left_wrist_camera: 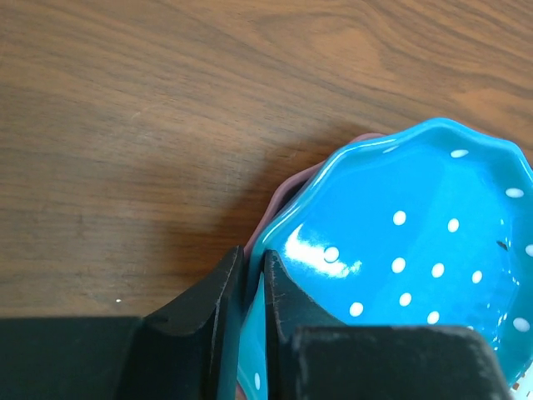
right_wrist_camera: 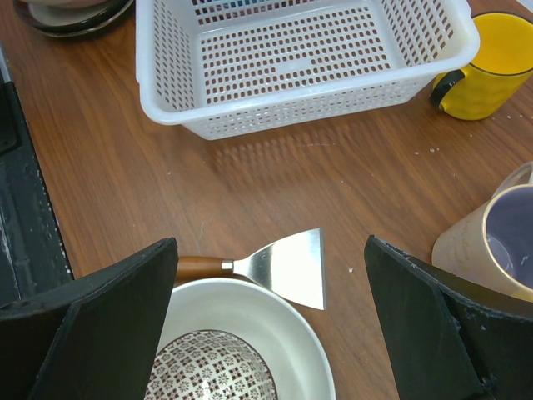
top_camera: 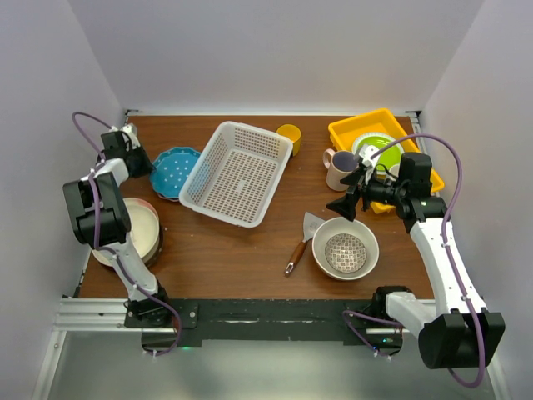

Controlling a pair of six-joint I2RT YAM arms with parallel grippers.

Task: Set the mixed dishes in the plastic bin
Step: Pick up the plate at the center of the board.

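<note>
Crockery sits scattered round the white lattice bin (top_camera: 236,175) (right_wrist_camera: 308,58), which lies at the middle of the wooden table (top_camera: 241,250) with nothing in it. Just left of the bin, at the back left, is the blue plate (top_camera: 175,171) (left_wrist_camera: 416,233): glossy turquoise, white dots, a scalloped rim. It rests on a pink plate (left_wrist_camera: 283,187) whose edge peeks out beneath. The left gripper (top_camera: 143,162) (left_wrist_camera: 252,267) is clenched on the blue plate's near rim, one finger inside and one outside.

Behind the bin's right corner stands a yellow mug (top_camera: 289,136) (right_wrist_camera: 491,71). Further right is a cream mug (top_camera: 339,169) (right_wrist_camera: 491,242) with a purple lining. Near the front, a large cream bowl (top_camera: 366,237) (right_wrist_camera: 283,333) holds a small patterned bowl (top_camera: 344,252) (right_wrist_camera: 208,371), and a wooden-handled spatula (top_camera: 301,242) (right_wrist_camera: 283,267) lies against its left side. The right gripper (top_camera: 354,187) (right_wrist_camera: 268,250) hangs above them, fingers spread wide, holding nothing.

Cream plates (top_camera: 143,218) are stacked at the left edge, partly hidden by the left arm. A yellow tray (top_camera: 350,129) at the back right carries a lime-green plate (top_camera: 385,150).
</note>
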